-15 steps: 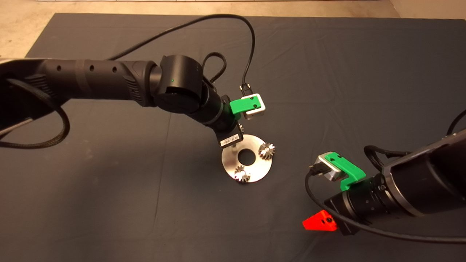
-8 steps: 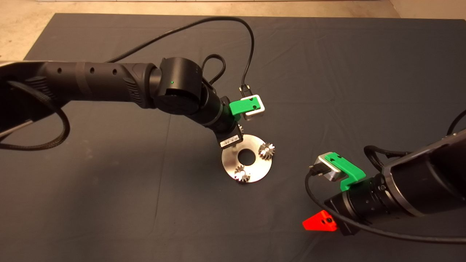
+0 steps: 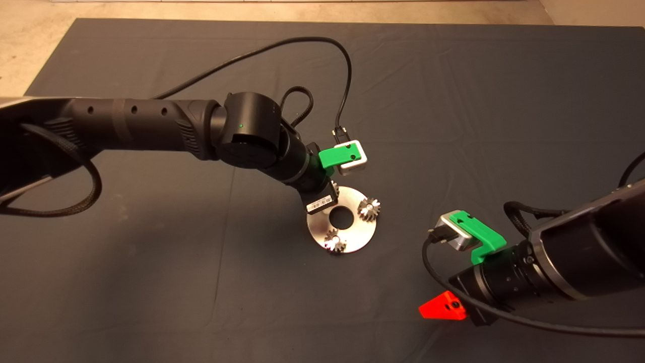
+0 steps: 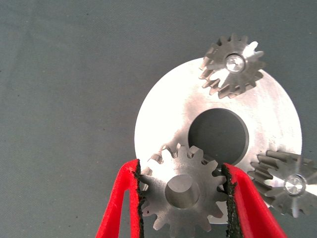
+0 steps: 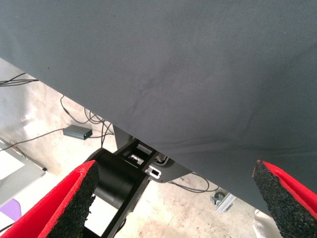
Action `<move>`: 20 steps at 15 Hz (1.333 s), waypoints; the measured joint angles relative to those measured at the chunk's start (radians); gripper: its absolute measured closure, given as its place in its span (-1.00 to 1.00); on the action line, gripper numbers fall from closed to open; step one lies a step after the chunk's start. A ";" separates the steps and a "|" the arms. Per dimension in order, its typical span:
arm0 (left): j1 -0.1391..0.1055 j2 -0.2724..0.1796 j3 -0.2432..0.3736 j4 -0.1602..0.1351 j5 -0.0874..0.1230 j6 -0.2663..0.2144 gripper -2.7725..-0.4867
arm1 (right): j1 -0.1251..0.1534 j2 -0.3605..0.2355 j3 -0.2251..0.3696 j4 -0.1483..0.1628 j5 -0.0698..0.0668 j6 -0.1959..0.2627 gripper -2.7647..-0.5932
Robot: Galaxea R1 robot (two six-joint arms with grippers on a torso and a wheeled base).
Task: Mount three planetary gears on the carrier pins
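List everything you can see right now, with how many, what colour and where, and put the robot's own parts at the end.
Gears on pins: two, silvery grey, seated on the disc, each with a pin tip showing in its centre; the second is at.
Held gear: one, silvery grey, between the left gripper's pads over the disc's edge.
Disc: one, shiny silver with a large centre hole, mid mat.
Mat: one, dark grey, covering the table.
Floor: pale, beyond the mat; cables and a small grey box show in the right wrist view.
Left gripper: one, red fingers, shut on the held gear above the disc.
Right gripper: one, red fingers, open, parked at the mat's lower right edge.
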 joint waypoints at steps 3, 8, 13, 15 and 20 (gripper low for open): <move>0.001 0.000 -0.006 0.019 -0.003 0.000 0.81 | 0.000 0.000 0.000 0.000 0.000 0.000 -0.61; 0.028 -0.001 -0.015 0.026 -0.019 0.001 0.81 | 0.000 0.000 0.000 0.000 0.001 0.000 -0.61; 0.035 -0.011 -0.035 0.037 -0.026 0.003 0.81 | 0.000 0.000 0.000 0.000 0.003 0.000 -0.61; 0.043 -0.013 -0.035 0.039 -0.030 0.004 0.81 | 0.000 0.000 0.000 0.000 0.004 0.000 -0.61; 0.043 -0.014 -0.035 0.040 -0.033 0.004 0.81 | 0.000 0.000 0.000 0.000 0.003 0.000 -0.61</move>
